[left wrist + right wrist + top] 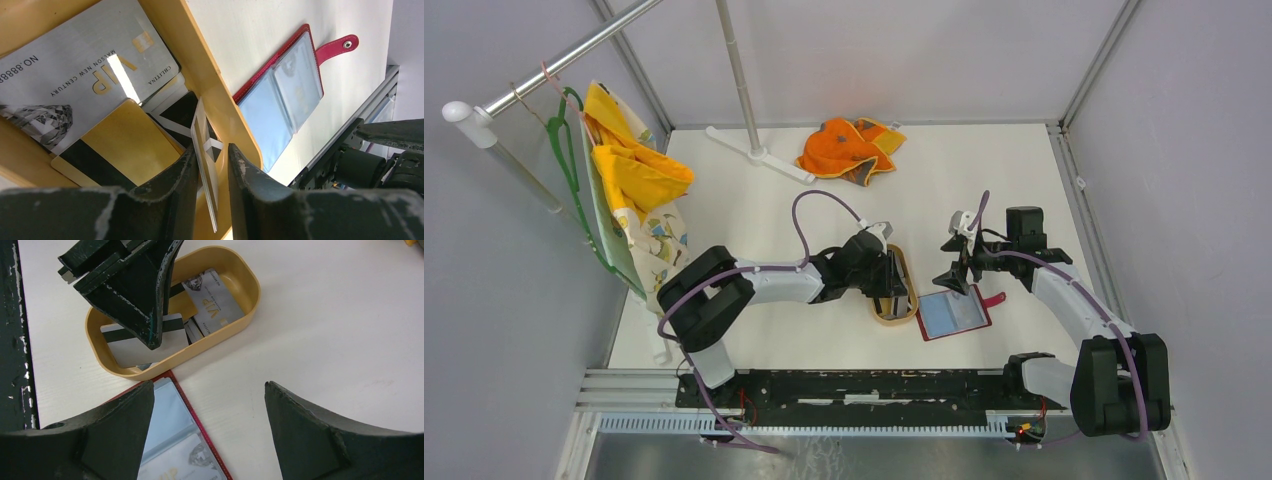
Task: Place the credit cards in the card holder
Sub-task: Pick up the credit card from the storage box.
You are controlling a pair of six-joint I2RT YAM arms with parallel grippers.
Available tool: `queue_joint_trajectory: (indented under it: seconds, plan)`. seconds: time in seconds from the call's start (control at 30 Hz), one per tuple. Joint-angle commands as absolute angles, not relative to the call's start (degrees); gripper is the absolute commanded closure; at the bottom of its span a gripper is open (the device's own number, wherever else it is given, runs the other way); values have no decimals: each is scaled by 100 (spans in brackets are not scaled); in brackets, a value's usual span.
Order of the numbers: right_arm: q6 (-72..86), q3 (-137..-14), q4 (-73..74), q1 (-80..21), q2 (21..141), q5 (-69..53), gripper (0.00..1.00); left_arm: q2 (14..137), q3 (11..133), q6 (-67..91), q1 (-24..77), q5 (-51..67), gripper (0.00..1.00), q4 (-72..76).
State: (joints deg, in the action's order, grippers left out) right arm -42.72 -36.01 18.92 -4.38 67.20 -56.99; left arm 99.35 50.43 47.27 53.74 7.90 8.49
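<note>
Several credit cards lie in a tan oval tray (892, 318) (210, 85) (220, 340): a silver VIP card (75, 65) (215, 302), a gold one with a black stripe (120, 145) and a pale one with a dark stripe (135, 342). My left gripper (894, 290) (212, 147) reaches into the tray. A thin card (205, 165) stands on edge between its fingers, against the left finger, with a gap to the right one. The red card holder (954, 312) (285, 95) (170, 440) lies open beside the tray, one card (190, 460) in a pocket. My right gripper (954, 265) (209, 385) hovers open over the holder's edge.
An orange cloth (849, 148) lies at the back of the white table. A yellow garment (634, 180) hangs on a green hanger at the left, by a white stand (744, 100). A metal rail (824, 385) runs along the near edge.
</note>
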Motion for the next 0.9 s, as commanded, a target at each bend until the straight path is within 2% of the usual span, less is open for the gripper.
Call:
queue_joint_trajectory:
  seconds: [0.0,0.43,0.5,0.7,0.87]
  plan:
    - [-4245,-3595,1796,-438,6653,-5896,13,9851,5040,4790,5348,854,66,977]
    - [-4172,-3548,1744,-432,6709,-6047,13,10065,5334,4703,5485,360,65,361]
    - [-4133,-3527,1720,-438,6739,-6114,13,10080,5352,4702,5500,352,71,360]
    - [-4037,-3474,1650,-452,6785,-6285,13,9879,5361,4599,5499,317,96,354]
    - [-3876,-3369,1465,-597,6795,-6472,13,9618,5289,4356,5502,101,98,392]
